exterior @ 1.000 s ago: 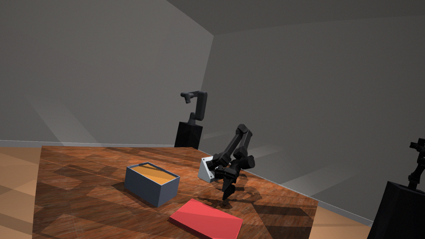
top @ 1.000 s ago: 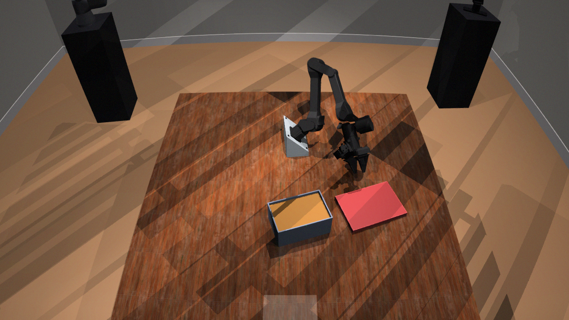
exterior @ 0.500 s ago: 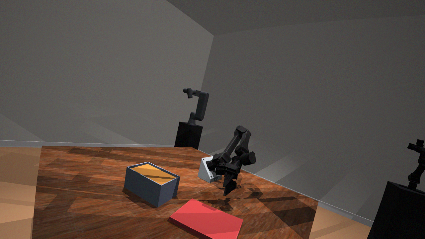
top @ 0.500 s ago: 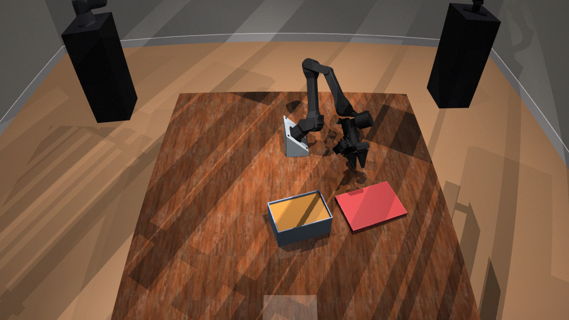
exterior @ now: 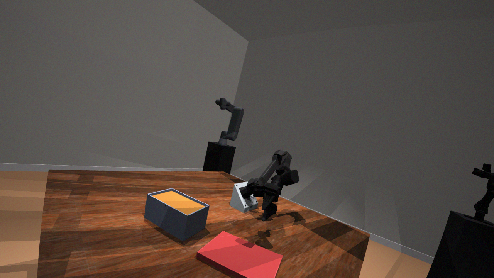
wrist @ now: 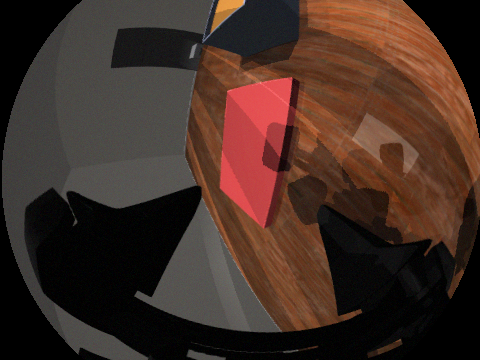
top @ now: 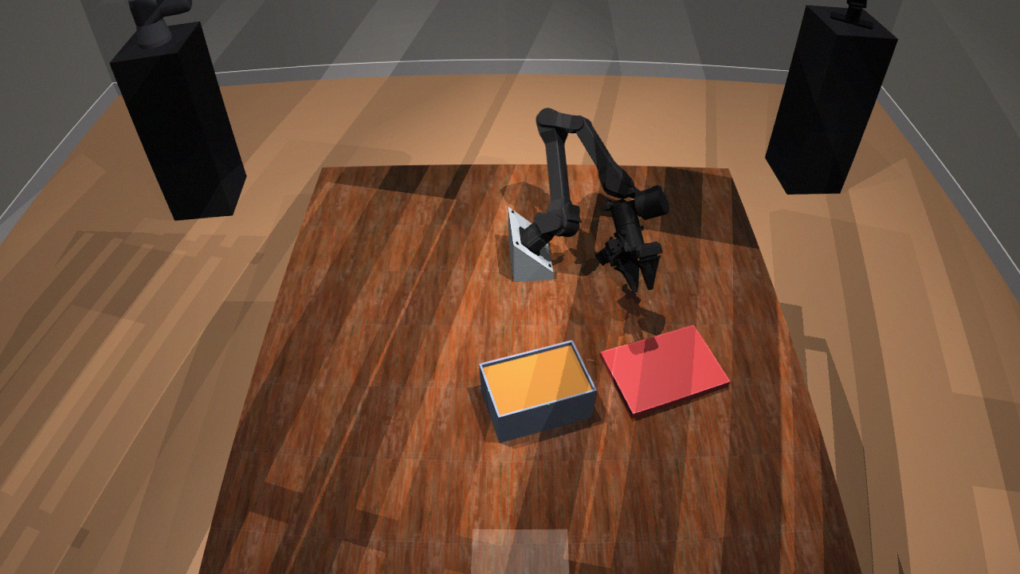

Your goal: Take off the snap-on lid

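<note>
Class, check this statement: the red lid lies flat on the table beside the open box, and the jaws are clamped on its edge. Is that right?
Not quite. The lid lies flat beside the open box, but the gripper stands open, above the table and clear of the lid, as the top view shows.
</note>
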{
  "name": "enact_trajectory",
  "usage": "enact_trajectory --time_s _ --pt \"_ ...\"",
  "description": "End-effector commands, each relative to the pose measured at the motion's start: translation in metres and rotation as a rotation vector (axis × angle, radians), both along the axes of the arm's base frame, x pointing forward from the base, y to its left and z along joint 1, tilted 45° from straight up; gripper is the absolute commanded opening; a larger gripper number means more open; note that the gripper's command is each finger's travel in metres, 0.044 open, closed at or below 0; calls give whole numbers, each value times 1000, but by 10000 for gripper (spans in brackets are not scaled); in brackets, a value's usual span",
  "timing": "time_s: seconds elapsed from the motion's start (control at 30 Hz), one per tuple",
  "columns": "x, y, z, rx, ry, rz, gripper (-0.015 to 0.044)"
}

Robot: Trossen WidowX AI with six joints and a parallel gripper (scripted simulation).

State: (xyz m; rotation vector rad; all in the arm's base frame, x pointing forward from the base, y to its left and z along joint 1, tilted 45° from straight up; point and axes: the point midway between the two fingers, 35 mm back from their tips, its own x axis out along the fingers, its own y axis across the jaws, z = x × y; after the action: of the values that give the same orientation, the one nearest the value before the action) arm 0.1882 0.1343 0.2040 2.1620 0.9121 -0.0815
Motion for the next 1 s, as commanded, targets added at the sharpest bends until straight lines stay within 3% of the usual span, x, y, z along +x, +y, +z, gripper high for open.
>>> enact_trajectory --time_s 0.0,0.97 --pt "-3 -5 7 1 -10 4 440" --pt "-10 -22 17 -1 -9 4 440"
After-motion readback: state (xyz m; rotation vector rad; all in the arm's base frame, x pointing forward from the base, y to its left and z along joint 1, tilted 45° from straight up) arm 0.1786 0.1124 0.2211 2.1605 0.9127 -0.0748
